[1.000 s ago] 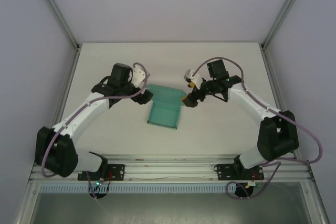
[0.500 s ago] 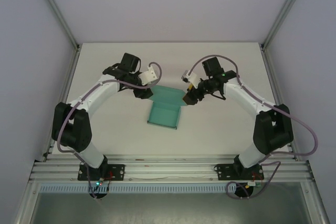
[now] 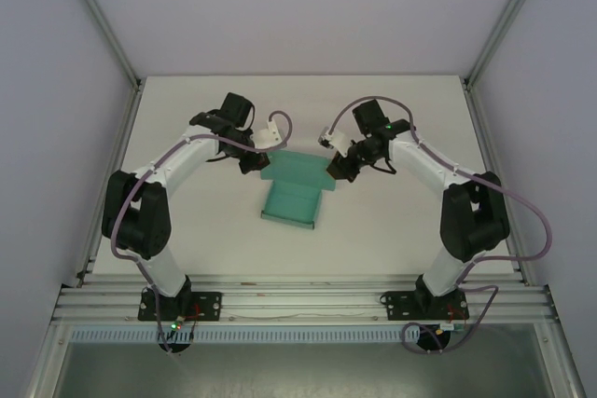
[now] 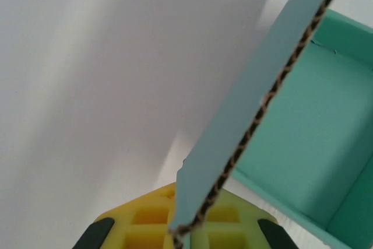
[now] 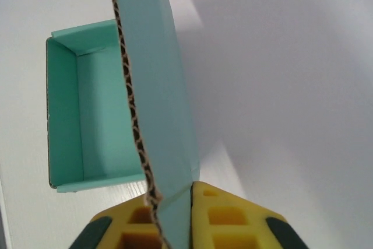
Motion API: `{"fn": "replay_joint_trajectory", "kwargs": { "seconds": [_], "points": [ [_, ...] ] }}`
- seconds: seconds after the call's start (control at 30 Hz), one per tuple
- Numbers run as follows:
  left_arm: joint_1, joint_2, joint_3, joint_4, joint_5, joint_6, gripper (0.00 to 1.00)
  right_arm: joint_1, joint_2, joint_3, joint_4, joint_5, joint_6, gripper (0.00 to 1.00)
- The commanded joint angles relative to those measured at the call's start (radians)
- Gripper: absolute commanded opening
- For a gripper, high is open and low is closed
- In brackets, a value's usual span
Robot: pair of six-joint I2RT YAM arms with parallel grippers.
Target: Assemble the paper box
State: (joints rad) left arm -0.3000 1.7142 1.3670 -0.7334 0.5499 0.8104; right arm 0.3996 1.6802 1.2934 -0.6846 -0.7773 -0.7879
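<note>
Thin teal card for the paper box (image 3: pixel 297 188) — matt and smooth on both faces, with a brown fluted core bare along the cut edges. Dull yellow moulded plastic, ribbed into square pockets and flanked by black, on the pads of the left gripper (image 4: pixel 178 232) and the right gripper (image 5: pixel 172 221). Smooth, matt white table (image 3: pixel 373 221). White plastic shells with a faint sheen on the left arm (image 3: pixel 177 170) and the right arm (image 3: pixel 424 165), black at the joints. Pale ridged metal for the rail (image 3: pixel 298 300) — and soft greyish-purple sheathing on the cables (image 3: pixel 522 221).
</note>
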Motion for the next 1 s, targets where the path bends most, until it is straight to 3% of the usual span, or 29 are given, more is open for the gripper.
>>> {"fn": "replay_joint_trajectory", "kwargs": {
  "seconds": [0.0,0.17,0.27,0.37,0.53,0.73,0.97],
  "points": [
    [0.004,-0.039,-0.010,0.006,-0.015,-0.021,0.00,0.016,-0.011,0.017,0.004,0.034,0.023,0.05],
    [0.004,-0.068,-0.014,0.110,-0.075,-0.187,0.00,0.056,-0.063,-0.017,0.176,0.204,0.196,0.00],
    [0.002,-0.079,-0.028,0.209,-0.134,-0.346,0.00,0.109,-0.099,-0.035,0.291,0.371,0.339,0.00],
    [-0.002,-0.071,-0.040,0.300,-0.225,-0.536,0.00,0.152,-0.110,-0.050,0.432,0.575,0.596,0.00],
    [-0.020,-0.034,-0.045,0.354,-0.239,-0.817,0.00,0.165,-0.065,-0.054,0.513,0.780,0.938,0.00],
    [-0.086,0.006,-0.049,0.422,-0.319,-1.003,0.00,0.203,0.018,-0.010,0.544,0.861,1.064,0.00],
    [-0.097,0.079,0.007,0.459,-0.292,-1.162,0.00,0.231,0.074,0.003,0.565,0.885,1.114,0.00]
  ]
}}
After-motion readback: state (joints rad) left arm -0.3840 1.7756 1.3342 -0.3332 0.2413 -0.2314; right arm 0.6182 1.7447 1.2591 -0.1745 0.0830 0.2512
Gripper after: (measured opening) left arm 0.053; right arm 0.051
